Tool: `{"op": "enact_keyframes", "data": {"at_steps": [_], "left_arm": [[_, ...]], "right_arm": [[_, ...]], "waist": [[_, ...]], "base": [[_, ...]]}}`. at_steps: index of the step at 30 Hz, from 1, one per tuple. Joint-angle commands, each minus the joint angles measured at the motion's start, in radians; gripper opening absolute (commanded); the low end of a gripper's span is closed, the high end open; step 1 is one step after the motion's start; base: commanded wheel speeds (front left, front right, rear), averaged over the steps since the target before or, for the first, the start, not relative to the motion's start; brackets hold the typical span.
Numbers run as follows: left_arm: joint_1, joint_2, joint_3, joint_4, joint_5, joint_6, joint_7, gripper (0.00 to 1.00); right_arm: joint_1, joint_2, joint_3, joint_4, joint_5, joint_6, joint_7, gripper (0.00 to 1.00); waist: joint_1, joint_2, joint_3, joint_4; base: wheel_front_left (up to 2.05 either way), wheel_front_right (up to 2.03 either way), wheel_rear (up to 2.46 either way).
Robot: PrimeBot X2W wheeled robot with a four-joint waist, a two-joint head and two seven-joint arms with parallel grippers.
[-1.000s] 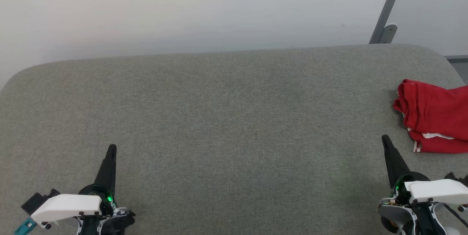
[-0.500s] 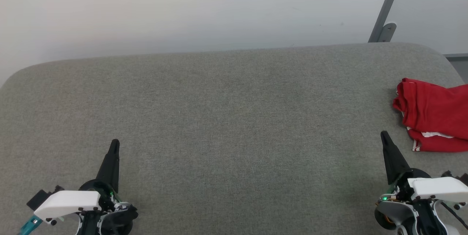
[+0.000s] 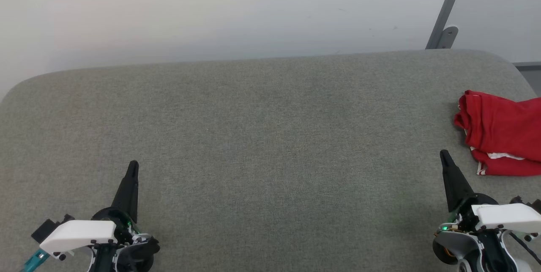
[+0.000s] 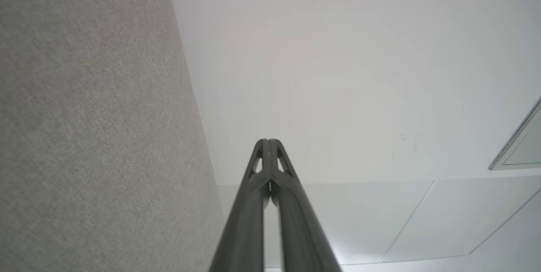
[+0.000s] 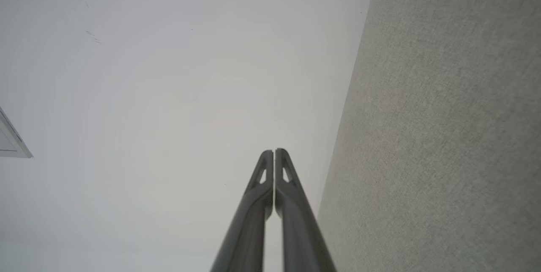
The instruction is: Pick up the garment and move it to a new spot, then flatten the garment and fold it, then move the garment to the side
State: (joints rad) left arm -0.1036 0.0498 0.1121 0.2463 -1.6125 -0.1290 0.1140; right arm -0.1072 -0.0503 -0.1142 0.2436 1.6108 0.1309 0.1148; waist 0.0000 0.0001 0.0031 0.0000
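Since folded into a layered stack, treat the garment (image 3: 501,130) as light, limp cloth: nothing to break, but likely to sag, trail and unfold once lifted. Lies at the right end of the grey table (image 3: 262,136), partly cut off by the frame's edge, with a white strip peeking from the folds toward the table's near side. Best pinched at a thick raised fold on the side facing the table's middle, deep enough to catch several layers; a shallow nip would probably slip off.

Both tools clenched on nothing: left gripper (image 3: 132,165) over the table's near left part, right gripper (image 3: 443,153) over its near right part, close to the garment yet apart from it.

From the head: garment and both grippers together across the table. From the wrists: fingers (image 4: 253,204) (image 5: 291,204) pressed tip to tip with barely a slit between, the table's weave up close, and a pale wall (image 5: 169,73) beyond its far edge.
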Motion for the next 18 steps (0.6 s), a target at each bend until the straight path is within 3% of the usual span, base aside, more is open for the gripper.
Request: {"op": "enact_keyframes", "data": {"at_steps": [1,18], "left_arm": [[-0.012,0.000,0.003,0.000,-0.002,-0.003,0.002,0.00],[-0.012,0.000,0.003,0.000,-0.001,-0.003,0.003,0.00]], "right_arm": [[-0.005,0.002,-0.001,0.003,0.004,0.000,0.001,0.00],[-0.005,0.002,0.000,0.003,0.004,0.000,0.001,0.00]], "waist": [[0.0000,-0.0001,0.000,0.000],[0.0000,-0.0001,0.000,0.000]], "base": [[0.00,0.00,0.00],[0.00,0.00,0.00]]}}
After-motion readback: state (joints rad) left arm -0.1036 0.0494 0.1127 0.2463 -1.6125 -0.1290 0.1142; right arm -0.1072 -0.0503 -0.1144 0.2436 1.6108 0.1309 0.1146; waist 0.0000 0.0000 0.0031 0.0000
